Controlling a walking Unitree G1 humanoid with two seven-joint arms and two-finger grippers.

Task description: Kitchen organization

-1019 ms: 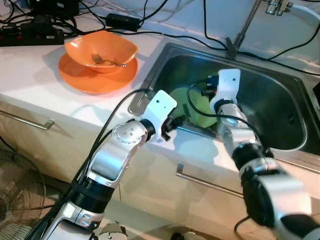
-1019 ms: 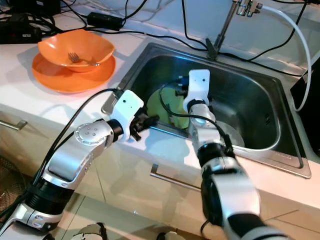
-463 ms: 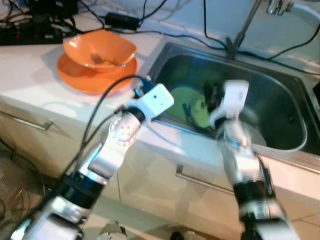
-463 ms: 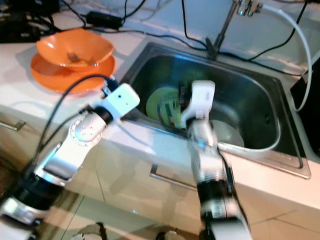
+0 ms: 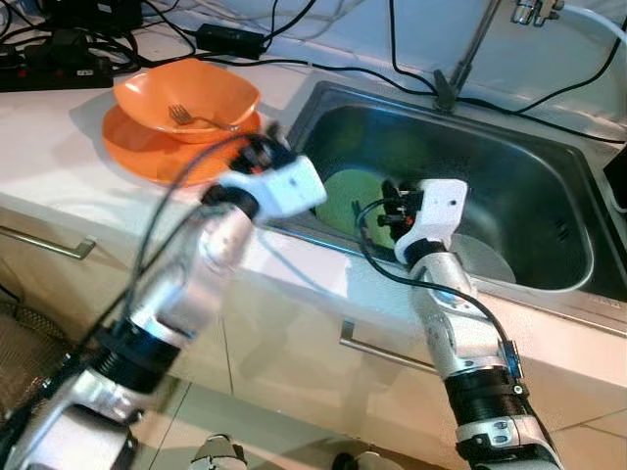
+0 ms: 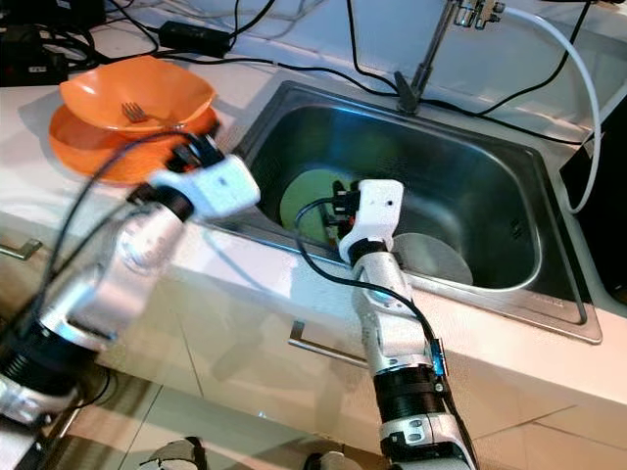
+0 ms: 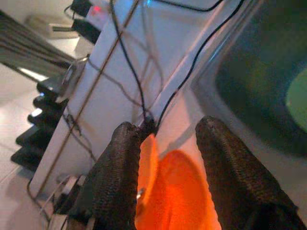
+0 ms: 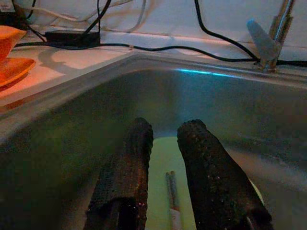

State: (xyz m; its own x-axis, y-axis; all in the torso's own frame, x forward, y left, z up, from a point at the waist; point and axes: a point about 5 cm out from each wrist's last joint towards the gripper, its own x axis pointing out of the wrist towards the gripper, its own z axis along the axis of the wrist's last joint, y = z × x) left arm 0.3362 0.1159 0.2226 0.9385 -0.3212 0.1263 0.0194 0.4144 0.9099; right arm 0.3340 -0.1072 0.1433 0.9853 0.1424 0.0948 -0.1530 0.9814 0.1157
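The right hand [image 8: 160,158] hangs low in the sink [image 5: 549,186], fingers a little apart, just above the green plate [image 5: 355,201]. The left hand [image 7: 168,158] is open over the bench [image 5: 59,137], near the orange bowl [image 5: 186,96] holding a fork [image 5: 201,119].

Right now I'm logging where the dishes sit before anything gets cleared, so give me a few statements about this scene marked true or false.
1. The orange bowl rests on an orange plate on the counter. True.
2. A spoon lies in the orange bowl. False: it is a fork.
3. The green plate lies inside the sink. True.
4. The right gripper is over the counter beside the bowl. False: it reaches into the sink above the green plate, fingers apart and empty.
5. The left gripper grips the orange bowl. False: its fingers are open, with the orange dishes beyond them.
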